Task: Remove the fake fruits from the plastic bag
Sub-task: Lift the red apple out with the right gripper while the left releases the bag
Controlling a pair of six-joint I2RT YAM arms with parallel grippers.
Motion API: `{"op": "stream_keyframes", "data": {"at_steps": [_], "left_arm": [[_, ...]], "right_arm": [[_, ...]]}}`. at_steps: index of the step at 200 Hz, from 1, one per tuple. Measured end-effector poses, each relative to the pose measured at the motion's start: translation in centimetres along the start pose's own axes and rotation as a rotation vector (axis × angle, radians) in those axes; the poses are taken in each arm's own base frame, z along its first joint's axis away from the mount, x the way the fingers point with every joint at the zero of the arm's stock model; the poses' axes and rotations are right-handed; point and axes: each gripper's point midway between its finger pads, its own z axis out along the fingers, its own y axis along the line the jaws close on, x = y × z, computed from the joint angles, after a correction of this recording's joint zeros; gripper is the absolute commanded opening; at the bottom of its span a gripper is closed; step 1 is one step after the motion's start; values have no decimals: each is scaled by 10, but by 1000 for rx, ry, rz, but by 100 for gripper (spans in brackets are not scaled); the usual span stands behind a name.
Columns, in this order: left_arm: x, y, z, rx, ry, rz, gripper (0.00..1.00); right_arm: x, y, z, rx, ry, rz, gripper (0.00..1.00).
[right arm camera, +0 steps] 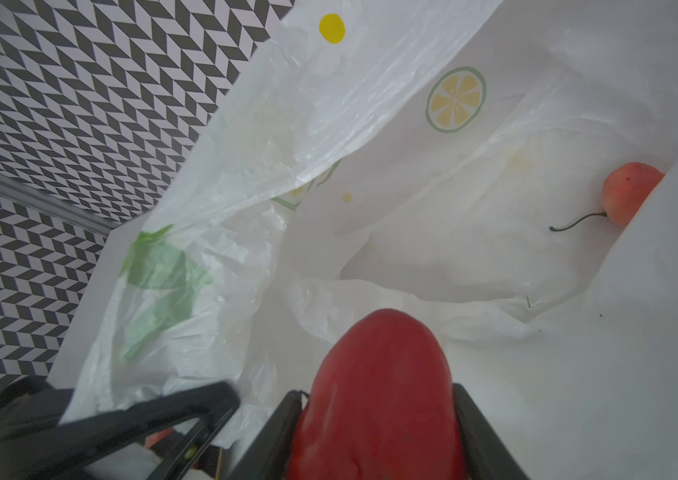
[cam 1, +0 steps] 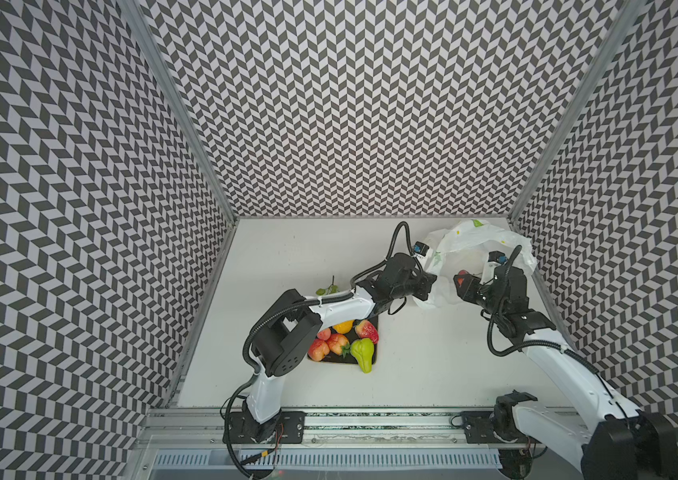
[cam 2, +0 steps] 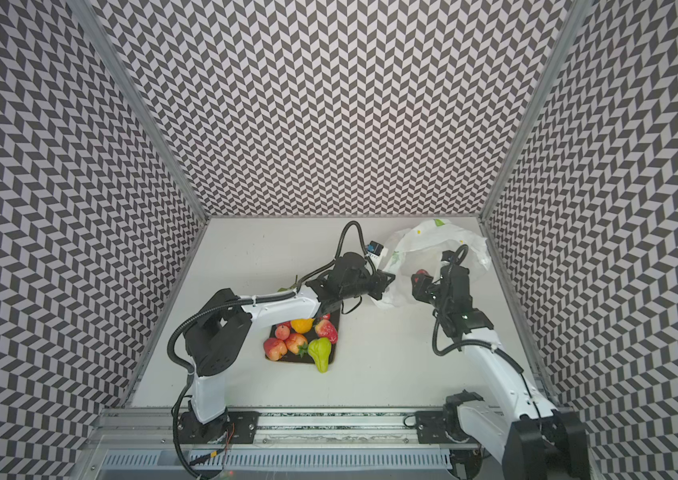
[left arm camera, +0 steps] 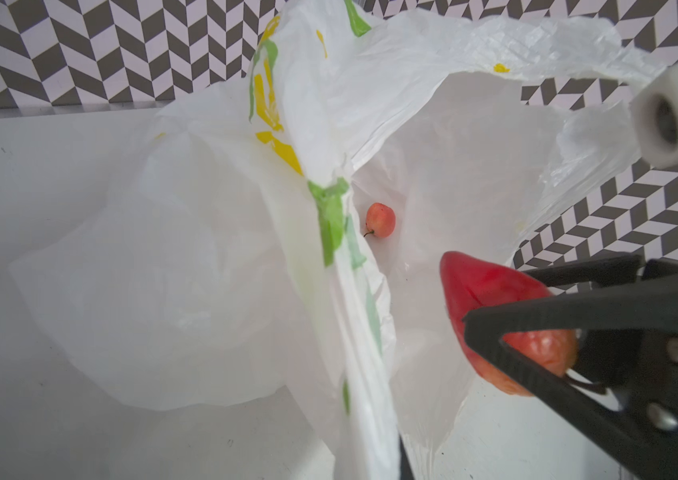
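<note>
The plastic bag (cam 1: 474, 237) lies open at the back right of the table, crinkly white with lemon-slice prints. My left gripper (cam 1: 426, 286) is shut on the bag's near edge and holds its mouth up; in the left wrist view the bag (left arm camera: 204, 270) covers the jaws. At the bag's mouth my right gripper (cam 1: 463, 280) is shut on a glossy red fruit (right arm camera: 383, 353), which sits between both fingers. One small red-yellow peach (right arm camera: 628, 191) with a thin stem lies deep inside the bag (right arm camera: 329, 124). It also shows as a small peach (left arm camera: 380, 220) in the left wrist view.
A dark square plate (cam 1: 372, 361) at the front centre carries several fake fruits, with a lime-green pear (cam 1: 362, 353) on its right edge. A leafy twig (cam 1: 327, 289) shows behind the left arm. Patterned walls stand close around the table on three sides.
</note>
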Motion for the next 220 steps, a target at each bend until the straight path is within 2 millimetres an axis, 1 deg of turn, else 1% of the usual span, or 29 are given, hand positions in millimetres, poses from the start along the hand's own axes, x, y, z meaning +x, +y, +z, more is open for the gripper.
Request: {"op": "stream_keyframes", "data": {"at_steps": [38, 70, 82, 89, 105, 124, 136, 160, 177, 196, 220], "left_arm": [[8, 12, 14, -26, 20, -12, 5], [8, 18, 18, -44, 19, -31, 6], [7, 19, 18, -47, 14, -37, 8], [6, 19, 18, -47, 13, -39, 11], [6, 19, 18, -48, 13, -39, 24], [6, 19, 18, -47, 11, -42, 40], [7, 19, 16, -46, 10, -48, 48], [11, 19, 5, -50, 15, -42, 64], [8, 15, -7, -51, 6, -37, 71], [-5, 5, -26, -41, -27, -15, 75], [-31, -13, -56, -18, -99, 16, 77]], "right_arm": [[-6, 2, -17, -2, -35, 2, 46], [-16, 9, -35, -28, -86, -1, 46], [-20, 12, -42, -39, -107, -2, 46], [-21, 13, -46, -43, -115, -3, 46], [-22, 14, -50, -47, -123, -1, 46], [-19, 12, -51, -39, -110, 1, 46], [-17, 11, -51, -36, -105, 1, 46], [-16, 9, -54, -25, -101, 2, 46], [-17, 8, -56, -15, -100, -1, 46], [-20, 10, -58, -14, -104, -12, 46], [-27, 18, -63, -43, -112, -31, 45]]}}
